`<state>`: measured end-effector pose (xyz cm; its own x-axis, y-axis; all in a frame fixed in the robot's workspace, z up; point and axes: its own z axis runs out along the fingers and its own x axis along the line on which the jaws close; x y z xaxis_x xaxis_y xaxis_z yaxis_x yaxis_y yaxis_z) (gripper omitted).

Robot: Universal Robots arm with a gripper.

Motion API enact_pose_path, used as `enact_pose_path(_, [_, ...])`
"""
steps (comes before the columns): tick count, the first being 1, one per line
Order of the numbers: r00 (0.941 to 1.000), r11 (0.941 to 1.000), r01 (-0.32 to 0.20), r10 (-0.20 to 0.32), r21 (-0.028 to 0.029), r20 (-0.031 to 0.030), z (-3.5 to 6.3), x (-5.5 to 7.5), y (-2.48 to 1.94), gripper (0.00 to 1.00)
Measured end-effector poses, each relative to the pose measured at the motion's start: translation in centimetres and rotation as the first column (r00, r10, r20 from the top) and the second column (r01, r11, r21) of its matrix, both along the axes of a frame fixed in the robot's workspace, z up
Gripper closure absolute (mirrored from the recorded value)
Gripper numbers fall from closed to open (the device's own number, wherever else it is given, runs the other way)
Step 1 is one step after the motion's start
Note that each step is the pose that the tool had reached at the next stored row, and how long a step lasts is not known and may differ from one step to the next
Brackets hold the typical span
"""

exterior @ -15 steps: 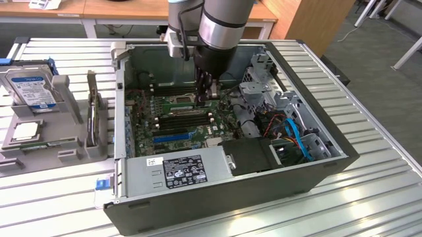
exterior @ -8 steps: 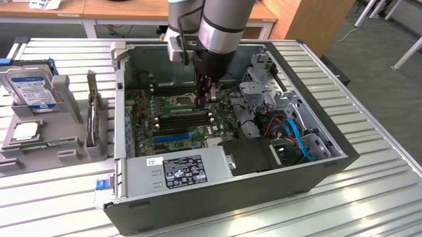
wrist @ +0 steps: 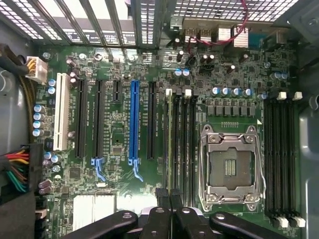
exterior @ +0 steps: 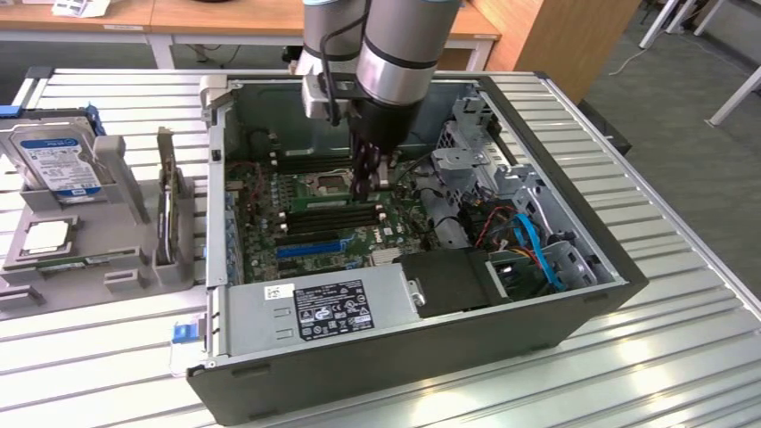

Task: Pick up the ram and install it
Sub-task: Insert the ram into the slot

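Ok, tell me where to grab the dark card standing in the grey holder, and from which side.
Pinch the expansion card by its free top edge, coming straight down from above and squeezing across its two flat faces. It stands on edge, and the grey holder hems in its lower part, so the top looks like the only open grip.
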<state>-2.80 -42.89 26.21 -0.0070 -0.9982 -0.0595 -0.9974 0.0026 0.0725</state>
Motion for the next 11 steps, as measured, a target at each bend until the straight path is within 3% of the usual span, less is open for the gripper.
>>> enact_pose_path(11, [1.0000,1.0000,0.000,0.000,0.0000,0.0000,-0.94,0.00,0.00,0.88])
